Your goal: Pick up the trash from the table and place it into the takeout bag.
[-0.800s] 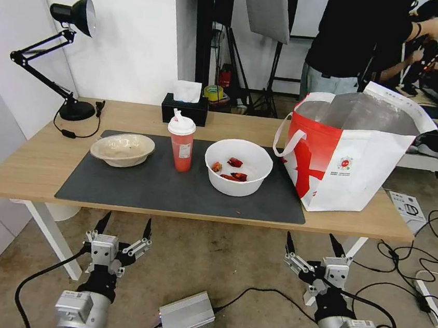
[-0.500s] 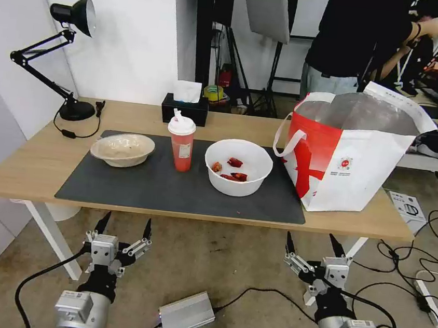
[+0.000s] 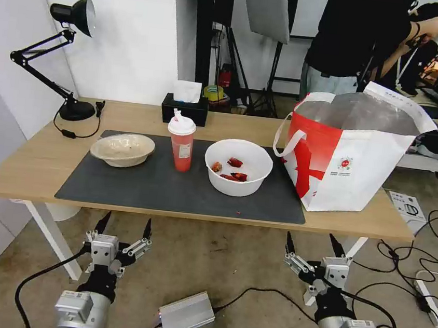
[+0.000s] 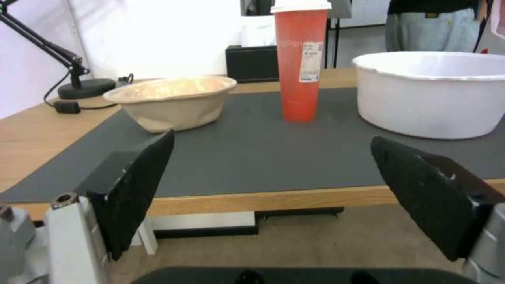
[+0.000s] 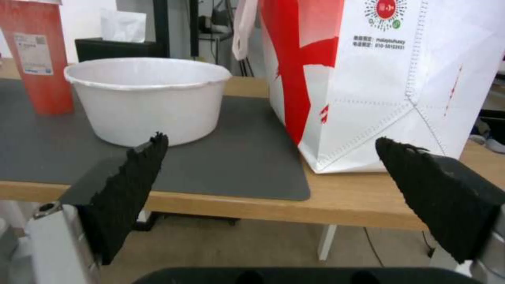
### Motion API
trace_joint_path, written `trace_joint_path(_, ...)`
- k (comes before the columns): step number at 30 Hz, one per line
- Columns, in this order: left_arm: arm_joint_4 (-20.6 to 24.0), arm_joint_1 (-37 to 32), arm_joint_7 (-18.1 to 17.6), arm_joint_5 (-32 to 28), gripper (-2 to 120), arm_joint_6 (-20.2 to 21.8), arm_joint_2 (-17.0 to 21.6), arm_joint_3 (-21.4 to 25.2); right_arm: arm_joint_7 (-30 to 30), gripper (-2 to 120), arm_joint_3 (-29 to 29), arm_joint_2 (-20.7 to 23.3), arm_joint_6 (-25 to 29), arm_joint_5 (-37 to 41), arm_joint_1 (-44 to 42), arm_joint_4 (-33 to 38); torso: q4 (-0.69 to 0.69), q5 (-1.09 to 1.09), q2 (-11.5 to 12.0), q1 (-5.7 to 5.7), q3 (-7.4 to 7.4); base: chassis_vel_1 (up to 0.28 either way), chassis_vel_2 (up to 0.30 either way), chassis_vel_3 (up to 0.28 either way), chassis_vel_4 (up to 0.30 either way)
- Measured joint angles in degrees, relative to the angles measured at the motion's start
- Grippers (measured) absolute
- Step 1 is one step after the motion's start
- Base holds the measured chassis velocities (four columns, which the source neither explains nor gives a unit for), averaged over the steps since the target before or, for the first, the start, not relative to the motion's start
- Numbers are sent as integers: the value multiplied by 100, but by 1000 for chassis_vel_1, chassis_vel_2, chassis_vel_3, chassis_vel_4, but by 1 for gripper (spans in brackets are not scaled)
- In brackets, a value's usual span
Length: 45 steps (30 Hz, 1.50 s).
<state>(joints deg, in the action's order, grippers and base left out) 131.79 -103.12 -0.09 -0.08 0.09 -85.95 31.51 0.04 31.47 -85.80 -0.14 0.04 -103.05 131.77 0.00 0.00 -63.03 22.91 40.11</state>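
On the table's (image 3: 31, 165) dark grey mat (image 3: 174, 190) stand a shallow beige bowl (image 3: 122, 149) (image 4: 171, 100), a red drink cup with a white lid (image 3: 180, 141) (image 4: 300, 59) and a deep white bowl (image 3: 238, 167) (image 5: 150, 98) holding red scraps. The red-and-white takeout bag (image 3: 353, 157) (image 5: 378, 79) stands open at the table's right end. My left gripper (image 3: 125, 223) (image 4: 271, 156) and right gripper (image 3: 311, 240) (image 5: 271, 157) both hang open and empty in front of the table's front edge, left before the beige bowl and cup, right before the white bowl and bag.
A black desk lamp (image 3: 66, 54) stands at the back left and a black tissue box (image 3: 184, 108) at the back middle. A silver box (image 3: 186, 314) and cables (image 3: 416, 268) lie on the floor. A person (image 3: 357, 43) stands behind the bag.
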Motion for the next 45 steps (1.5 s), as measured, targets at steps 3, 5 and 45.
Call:
trace_joint_path(3,43,7,-110,-84,100,166,-19,-8,43,100,-36,106,-149,64,71,2,-1,0,0,0,0,0,0,0,0)
trace_joint_path(5,94,13,-213,-162,100,319,-39,-14,88,100,-75,209,-292,133,149,14,-1,0,0,0,0,0,0,0,0)
trace_joint_path(45,825,192,-1354,-1399,100,1748,-274,-40,886,100,-954,2218,-2770,1490,1805,263,0,0,0,0,0,0,0,0,0)
